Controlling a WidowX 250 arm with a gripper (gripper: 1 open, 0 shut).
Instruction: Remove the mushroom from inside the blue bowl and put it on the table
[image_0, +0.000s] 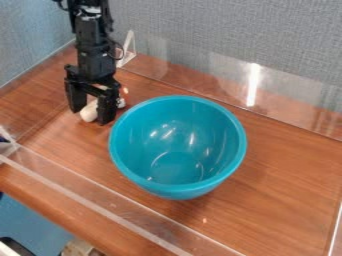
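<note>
The blue bowl (201, 128) stands on the table (281, 190) near the middle, and nothing shows inside it. The mushroom (90, 114) lies on the wood just left of the bowl, outside it; its cream stem shows low down and a bit of reddish cap pokes out toward the bowl. My gripper (91, 108) points straight down over the mushroom. Its black fingers (74, 100) stand apart, one on each side of the mushroom, so it is open. The fingers hide part of the mushroom.
Clear acrylic walls edge the table: one along the front (80, 195), one at the back right (267, 85). A grey fabric wall rises behind. The bowl's rim sits close to the gripper's right finger.
</note>
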